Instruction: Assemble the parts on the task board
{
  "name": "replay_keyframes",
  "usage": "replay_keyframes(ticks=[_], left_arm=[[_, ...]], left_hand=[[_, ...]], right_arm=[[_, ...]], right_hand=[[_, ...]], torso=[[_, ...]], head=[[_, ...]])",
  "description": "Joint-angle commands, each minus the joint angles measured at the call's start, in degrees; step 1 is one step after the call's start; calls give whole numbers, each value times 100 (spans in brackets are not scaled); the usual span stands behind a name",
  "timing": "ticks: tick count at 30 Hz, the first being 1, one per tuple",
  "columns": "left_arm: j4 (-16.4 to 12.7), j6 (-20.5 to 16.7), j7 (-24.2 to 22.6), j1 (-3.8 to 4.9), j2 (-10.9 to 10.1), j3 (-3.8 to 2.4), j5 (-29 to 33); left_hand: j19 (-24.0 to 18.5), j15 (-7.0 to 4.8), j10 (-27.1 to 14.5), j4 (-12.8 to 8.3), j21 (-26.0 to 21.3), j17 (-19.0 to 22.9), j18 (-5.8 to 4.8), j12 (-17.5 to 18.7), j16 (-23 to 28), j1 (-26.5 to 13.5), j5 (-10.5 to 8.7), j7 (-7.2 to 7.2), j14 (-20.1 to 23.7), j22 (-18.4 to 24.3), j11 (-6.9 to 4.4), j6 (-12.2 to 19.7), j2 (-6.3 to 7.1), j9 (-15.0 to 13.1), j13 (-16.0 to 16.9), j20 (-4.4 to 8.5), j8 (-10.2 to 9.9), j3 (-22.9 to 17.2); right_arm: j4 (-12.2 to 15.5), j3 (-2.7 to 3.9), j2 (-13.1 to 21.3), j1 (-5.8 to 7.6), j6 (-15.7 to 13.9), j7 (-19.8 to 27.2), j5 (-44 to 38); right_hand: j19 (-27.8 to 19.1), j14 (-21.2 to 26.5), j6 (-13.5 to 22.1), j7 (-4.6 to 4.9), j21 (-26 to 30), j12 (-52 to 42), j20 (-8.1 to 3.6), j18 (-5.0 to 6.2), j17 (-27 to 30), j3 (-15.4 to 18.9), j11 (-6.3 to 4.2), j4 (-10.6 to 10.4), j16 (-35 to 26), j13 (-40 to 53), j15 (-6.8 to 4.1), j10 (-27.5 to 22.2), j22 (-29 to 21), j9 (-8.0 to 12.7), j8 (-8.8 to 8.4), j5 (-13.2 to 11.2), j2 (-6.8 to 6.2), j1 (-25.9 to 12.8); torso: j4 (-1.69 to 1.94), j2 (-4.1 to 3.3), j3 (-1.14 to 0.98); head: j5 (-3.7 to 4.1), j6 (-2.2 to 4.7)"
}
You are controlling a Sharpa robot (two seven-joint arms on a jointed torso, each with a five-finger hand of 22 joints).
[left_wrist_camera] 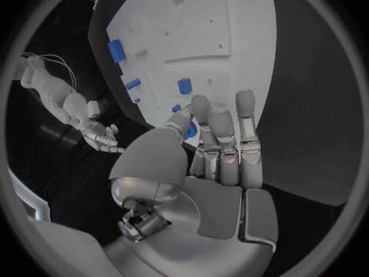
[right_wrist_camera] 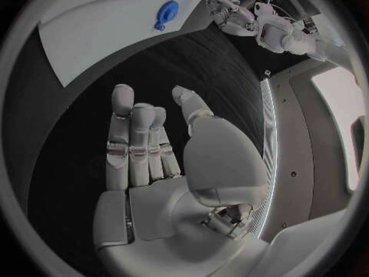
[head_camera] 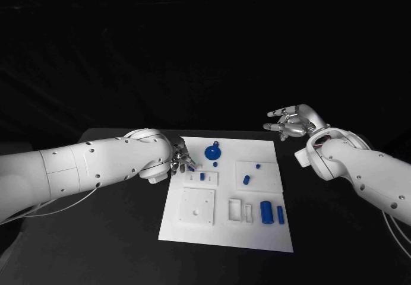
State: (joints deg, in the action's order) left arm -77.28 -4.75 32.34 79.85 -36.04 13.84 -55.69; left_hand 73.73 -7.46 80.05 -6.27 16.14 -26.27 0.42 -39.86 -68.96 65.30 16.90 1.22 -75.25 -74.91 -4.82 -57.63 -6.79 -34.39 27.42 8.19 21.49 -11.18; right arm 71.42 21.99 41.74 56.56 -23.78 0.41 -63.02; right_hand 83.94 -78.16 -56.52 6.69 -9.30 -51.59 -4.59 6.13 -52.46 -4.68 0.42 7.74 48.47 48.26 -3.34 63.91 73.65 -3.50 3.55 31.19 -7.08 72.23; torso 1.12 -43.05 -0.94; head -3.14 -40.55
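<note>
The white task board [head_camera: 224,234] lies mid-frame on the black surface [head_camera: 120,237], blue parts [head_camera: 266,211] scattered over it. The left hand [head_camera: 180,161] sits at the board's upper left edge, fingers curled and closed on a small blue part. The right hand [head_camera: 291,122] hangs at upper right, off the board, fingers apart and empty.

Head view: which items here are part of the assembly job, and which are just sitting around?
Job:
- task board
- blue knob-shaped part
- small blue parts on the raised blocks
- two blue cylinders
- left hand, fingers at the board's edge
- right hand, holds nothing, fingers apart

Lying about:
- black table; no loose items visible on it
</note>
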Motion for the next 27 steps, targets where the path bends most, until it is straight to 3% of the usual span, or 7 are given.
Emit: replay_keyframes(ticks=[1, 15, 27], left_arm=[[-6, 62, 43, -34, 18, -2, -276], [24, 57, 46, -197, 34, -3, -418], [25, 82, 41, -257, 67, -3, -439]], left_hand=[[28, 6, 46, 6, 26, -5, -42, 38, 9, 64, 26, -257, -28, -94, -2, -309, -7, -2149, 5, 11, 152, -21], [24, 5, 58, 4, 45, -30, -42, 51, 18, 50, 35, -259, -36, -94, -2, -321, -10, -2164, 21, 11, 143, -28], [24, 4, 70, -1, 56, -46, -42, 60, 28, 40, 39, -260, -47, -92, -4, -324, -13, -2176, 32, 13, 136, -34]], right_arm=[[7, 4, -2, 0, 64, 42, -57], [10, 4, 4, 0, 67, 41, -59], [10, 4, 2, -1, 78, 41, -63]], right_hand=[[192, 32, -25, 4, 25, -22, 33, 75, 4, 5, 9, -30, -24, -5, 9, -44, -5, -6, -2, 17, 21, -51], [191, 32, -24, 6, 26, -19, 34, 75, 6, 1, 11, -38, -26, -9, 10, -45, -9, -5, -3, 19, 28, -63], [191, 32, -24, 6, 26, -19, 34, 75, 6, 1, 11, -38, -26, -9, 10, -45, -9, -5, -3, 19, 28, -63]], torso=[[3, 0, 4], [4, 2, 3], [-1, 0, 1]], head=[[-5, -11], [8, -35], [10, -48]])
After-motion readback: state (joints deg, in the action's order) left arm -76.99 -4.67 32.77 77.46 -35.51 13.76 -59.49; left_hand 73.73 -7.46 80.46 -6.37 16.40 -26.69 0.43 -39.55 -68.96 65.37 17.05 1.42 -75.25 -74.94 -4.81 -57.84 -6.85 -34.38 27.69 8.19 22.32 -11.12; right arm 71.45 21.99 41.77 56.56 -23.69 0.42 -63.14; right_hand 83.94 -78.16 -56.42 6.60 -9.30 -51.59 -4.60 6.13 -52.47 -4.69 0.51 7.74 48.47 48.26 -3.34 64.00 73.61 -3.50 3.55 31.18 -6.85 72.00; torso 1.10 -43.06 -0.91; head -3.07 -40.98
